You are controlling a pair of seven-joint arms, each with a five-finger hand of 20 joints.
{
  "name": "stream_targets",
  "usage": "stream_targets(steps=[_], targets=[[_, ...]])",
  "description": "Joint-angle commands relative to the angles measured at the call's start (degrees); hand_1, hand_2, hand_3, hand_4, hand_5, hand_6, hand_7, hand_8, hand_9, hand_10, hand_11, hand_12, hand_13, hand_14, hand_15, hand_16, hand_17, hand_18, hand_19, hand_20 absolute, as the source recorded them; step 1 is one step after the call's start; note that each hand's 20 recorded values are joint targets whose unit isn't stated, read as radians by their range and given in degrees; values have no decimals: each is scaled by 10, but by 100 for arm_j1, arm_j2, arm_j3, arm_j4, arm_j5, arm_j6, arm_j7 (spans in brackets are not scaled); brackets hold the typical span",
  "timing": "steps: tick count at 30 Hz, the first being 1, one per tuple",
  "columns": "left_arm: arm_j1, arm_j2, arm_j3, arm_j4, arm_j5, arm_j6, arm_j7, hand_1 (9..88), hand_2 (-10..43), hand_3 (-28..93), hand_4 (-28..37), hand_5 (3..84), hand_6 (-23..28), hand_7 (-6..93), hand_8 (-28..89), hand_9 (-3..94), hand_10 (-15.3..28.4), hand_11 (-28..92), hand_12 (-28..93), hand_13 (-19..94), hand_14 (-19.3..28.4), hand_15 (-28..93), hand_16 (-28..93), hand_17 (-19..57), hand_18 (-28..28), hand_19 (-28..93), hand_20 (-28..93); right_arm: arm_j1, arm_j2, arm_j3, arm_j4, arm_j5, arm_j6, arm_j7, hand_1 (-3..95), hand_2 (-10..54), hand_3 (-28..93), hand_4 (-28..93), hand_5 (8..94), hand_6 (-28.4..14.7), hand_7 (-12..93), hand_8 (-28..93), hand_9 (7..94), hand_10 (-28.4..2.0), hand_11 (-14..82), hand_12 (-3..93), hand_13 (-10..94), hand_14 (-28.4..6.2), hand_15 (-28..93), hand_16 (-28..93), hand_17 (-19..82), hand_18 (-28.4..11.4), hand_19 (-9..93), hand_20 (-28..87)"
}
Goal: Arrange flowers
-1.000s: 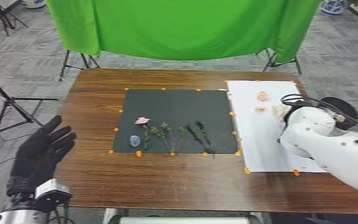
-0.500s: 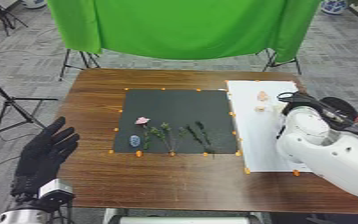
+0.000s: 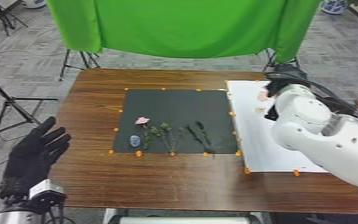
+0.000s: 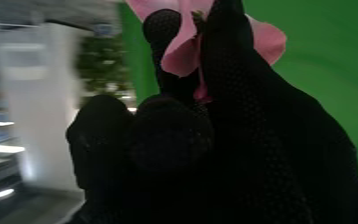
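Grasping a pink blossom [image 4: 182,56] between its fingers, the right hand [image 3: 286,75] is hanging over the far part of the white sheet [image 3: 262,137]; the petals are spreading to both sides of the gripping fingers. The left hand [image 3: 33,157] is resting in the air beside the left edge of the table [image 3: 167,185], its fingers standing relaxed and nearly straight (holding nothing). On the dark mat [image 3: 175,102], a pink flower [image 3: 142,120] is lying near the left edge, its stem pointing towards the near edge. A blue oval piece [image 3: 135,141] is lying just beside that stem, close to the near left corner. Green sprigs [image 3: 201,134] are lying to the right of the flower, in the near half of the mat. Small pale pink pieces [image 3: 260,109] are lying on the far part of the white sheet. Beyond the table, a green cloth [image 3: 189,30] is hanging.
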Motion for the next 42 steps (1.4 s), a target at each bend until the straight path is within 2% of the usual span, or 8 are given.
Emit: stream_targets(steps=[1, 10, 12, 16, 17, 25, 34, 42], targets=[[51, 3, -48, -44, -26, 81, -40, 303, 70, 661, -208, 390, 103, 98, -77, 321, 188, 289, 106, 181, 238, 488, -114, -95, 207, 437, 81, 897, -1597, -547, -48, 76, -125, -419, 638, -95, 730, -281, 776, -42, 261, 138, 906, -94, 128, 356, 864, -25, 730, 165, 659, -126, 932, 390], [13, -100, -63, -20, 38, 54, -156, 303, 71, 660, -208, 390, 103, 98, -78, 320, 189, 289, 106, 181, 238, 487, -114, -94, 207, 437, 81, 848, -2744, -1162, 460, 68, -360, -398, 634, -95, 731, -280, 774, -39, 266, 135, 903, -91, 129, 358, 860, -25, 733, 169, 652, -125, 932, 401], [30, -47, -55, -16, -31, 64, -83, 304, 71, 658, -208, 390, 103, 98, -78, 321, 189, 288, 106, 181, 238, 487, -114, -94, 207, 437, 80, 853, -2889, -1347, 561, 131, -366, -365, 634, -95, 730, -280, 773, -38, 266, 134, 903, -91, 129, 358, 860, -25, 734, 169, 652, -125, 932, 403], [-197, -162, 34, 40, 138, -40, -281, 304, 71, 658, -207, 391, 104, 99, -78, 320, 189, 288, 106, 181, 238, 487, -113, -95, 207, 437, 81, 647, -2918, -1420, 654, 73, -396, -350, 632, -95, 731, -279, 771, -37, 269, 132, 902, -90, 131, 359, 859, -24, 734, 170, 651, -126, 932, 405], [-251, -98, 64, 76, 103, -76, -246, 304, 71, 657, -207, 391, 103, 99, -78, 320, 189, 288, 106, 181, 238, 486, -113, -95, 207, 437, 81, 763, -2878, -1633, 676, 135, -193, -265, 632, -95, 731, -279, 770, -37, 270, 132, 902, -90, 131, 360, 859, -23, 734, 170, 651, -125, 932, 405], [-289, -432, -9, 112, 352, -173, -550, 303, 72, 658, -207, 391, 104, 98, -78, 321, 189, 288, 106, 181, 238, 487, -114, -95, 207, 437, 81, 507, -3035, -1680, 878, 29, -342, -180, 627, -95, 733, -275, 767, -34, 277, 129, 901, -90, 131, 359, 856, -26, 735, 171, 648, -126, 932, 406], [-476, -539, 87, 144, 537, -274, -787, 303, 71, 659, -207, 391, 104, 98, -77, 321, 190, 288, 106, 182, 238, 487, -114, -95, 207, 437, 81, 920, -3140, -2281, 950, -707, -210, -97, 626, -95, 733, -274, 770, -36, 276, 120, 905, -89, 135, 354, 859, -27, 733, 168, 650, -126, 932, 402], [-484, -571, 108, 141, 589, -275, -811, 303, 72, 659, -207, 391, 104, 97, -77, 321, 190, 288, 107, 182, 238, 488, -114, -94, 207, 437, 81, 1022, -3173, -2309, 857, -746, -143, -182, 626, -95, 736, -275, 776, -38, 270, 120, 909, -91, 138, 353, 865, -26, 731, 166, 655, -128, 932, 401]])
